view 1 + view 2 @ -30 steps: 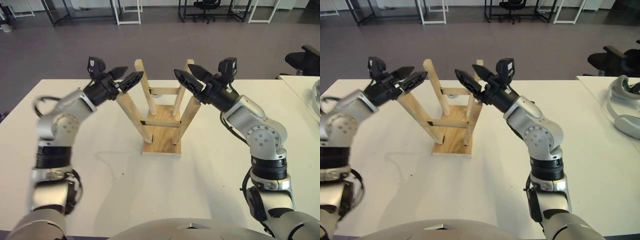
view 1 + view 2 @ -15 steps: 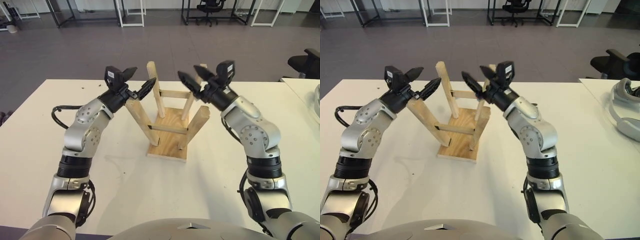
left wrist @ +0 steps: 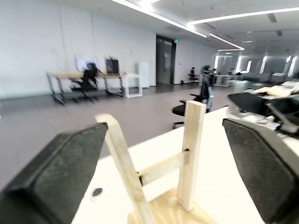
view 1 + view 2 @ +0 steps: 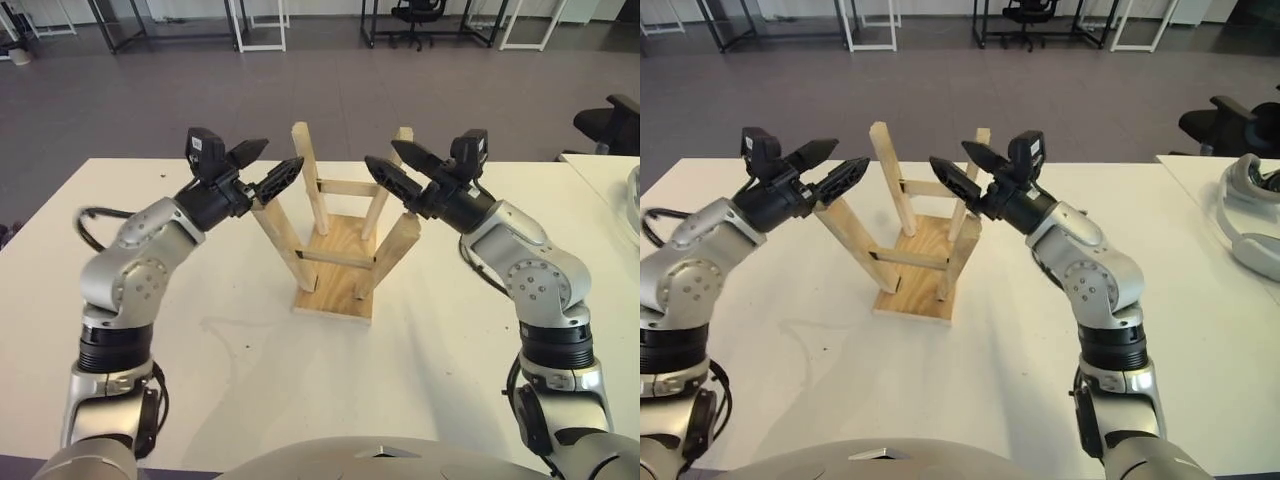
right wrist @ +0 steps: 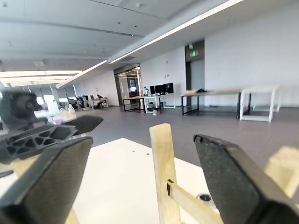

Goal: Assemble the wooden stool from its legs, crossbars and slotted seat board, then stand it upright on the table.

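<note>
While the wooden stool (image 4: 335,240) is sitting upside down near the middle of the white counter (image 4: 200,350), the two arms are hanging in the air, one on each side of it.

On the left, the left gripper (image 4: 272,162) is hovering just above the top of the near left leg (image 4: 280,238). Its two black fingers are spread wide apart and are holding nothing. Whether the lower finger is touching that leg cannot be told.

In the middle, the seat board (image 4: 330,288) is lying flat on the counter. Four legs are pointing up from it and leaning outward. One crossbar (image 4: 345,187) is joining the two far legs about halfway up, and another crossbar (image 4: 335,260) is joining the two near legs.

On the right, the right gripper (image 4: 385,158) is hovering just above the top of the near right leg (image 4: 388,258). Its fingers are also spread wide, and nothing is between them.

Far to the right, a black chair (image 4: 612,115) is standing on the floor, and a headset (image 4: 1252,215) is lying on another table.
</note>
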